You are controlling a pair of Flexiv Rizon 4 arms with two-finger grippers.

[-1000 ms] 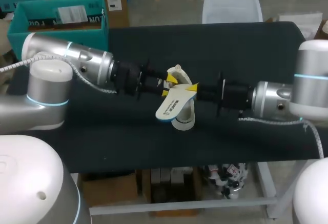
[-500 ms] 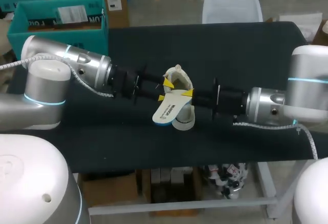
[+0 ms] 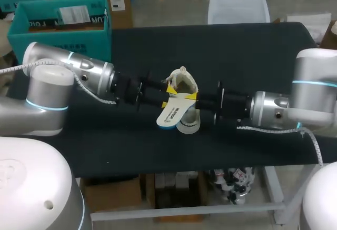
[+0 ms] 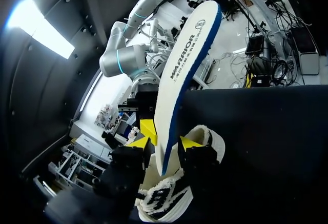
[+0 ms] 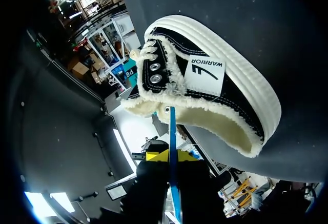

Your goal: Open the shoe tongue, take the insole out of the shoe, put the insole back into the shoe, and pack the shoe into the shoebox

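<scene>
Note the right gripper pinched shut across the flat faces of the insole, seen edge-on in its own wrist view, with one end at the mouth of the shoe and the rest sticking out above it. The left gripper grips nothing and merely stands open at the shoe's mouth beside the insole's lower end. Impossible to say from this alone whether coming out or going back in. Probably somewhere in the middle steps of the task, packing not yet begun. To do this step well, hold the insole in line with the length of the shoe, slide its end under the tongue rather than against the fleecy collar, avoid buckling it, and steady the shoe on the tabletop against sliding. Mind the eyelets and lace ends at the mouth — likely snags. Further off, find the teal shoebox at the far left corner, well apart from the shoe — left arm stretched across between the two, so expect a detour when packing.
</scene>
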